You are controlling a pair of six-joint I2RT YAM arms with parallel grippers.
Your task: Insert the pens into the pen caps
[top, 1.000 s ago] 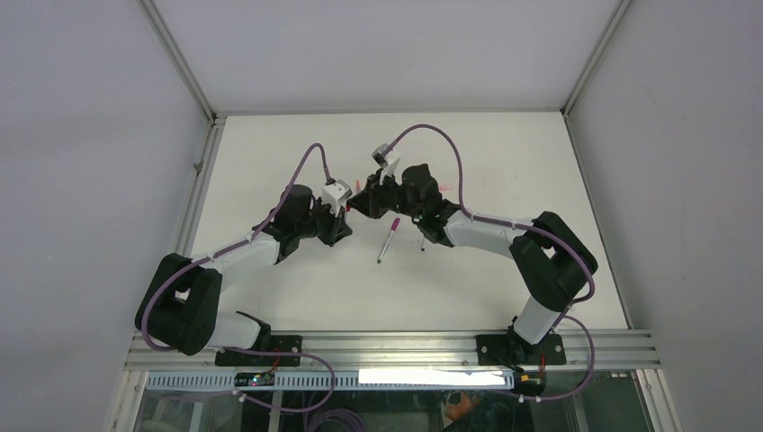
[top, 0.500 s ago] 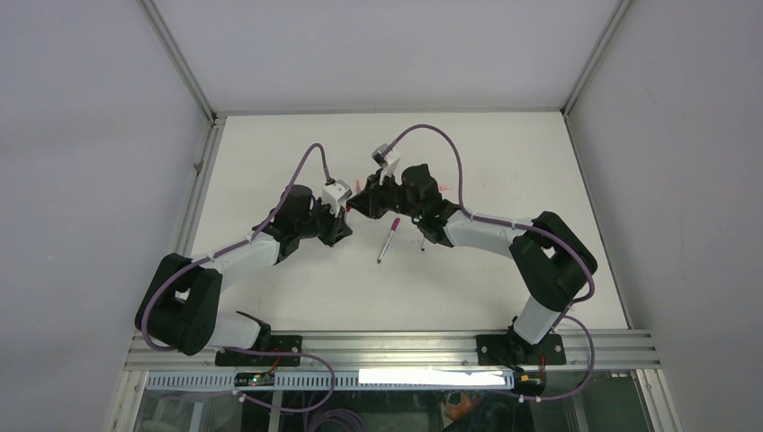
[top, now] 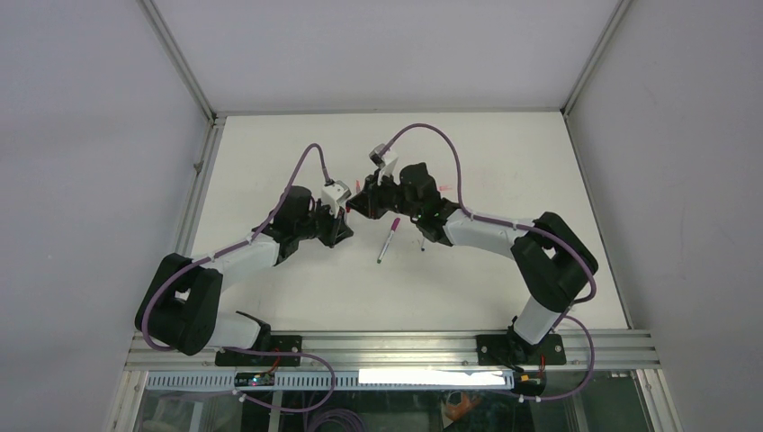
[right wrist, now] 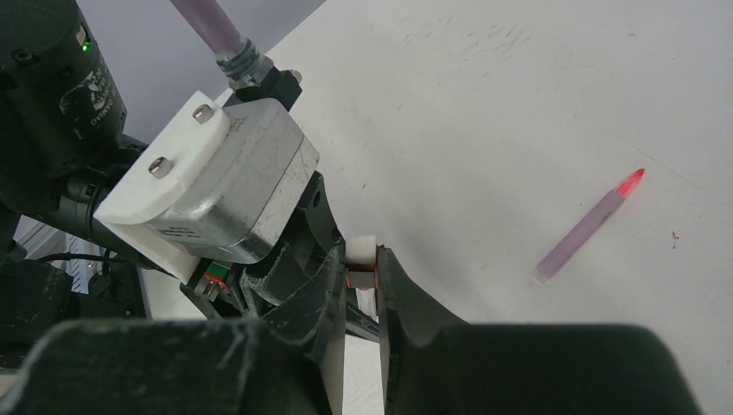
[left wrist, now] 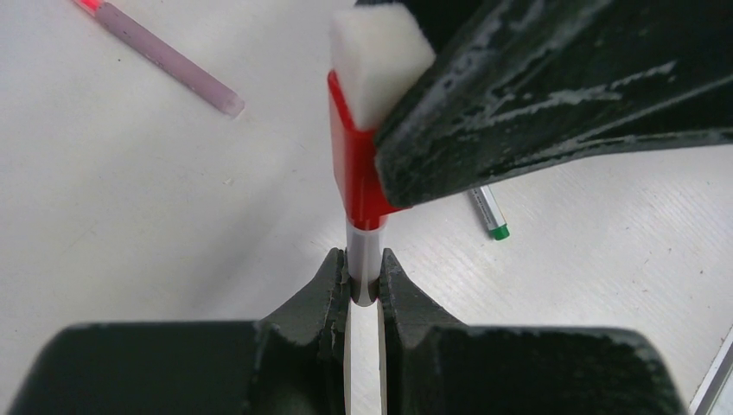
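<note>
- Your left pincer [left wrist: 363, 277] is clamped on the slim white-barrelled marker pen [left wrist: 362, 244], gripping it just below the short red plastic cap [left wrist: 356, 169] with its white end block.
- Your right pincer [right wrist: 361, 270] is closed on that red cap, so the two pincers meet tip to tip over the white bench [top: 504, 162].
- The relation that counts is this: the pen's long axis runs straight out of the left pincer into the mouth of the red cap, and the two look in line.
- Only a short stretch of barrel shows between the red cap and the left fingers. I cannot tell whether the pen is fully home.
- Any further push should go along that axis, not sideways.
- A pinkish pen with a red tip [left wrist: 164, 56] lies flat well apart from the red cap. A green-tipped pen [left wrist: 490, 214] lies on the cap's other side.
</note>
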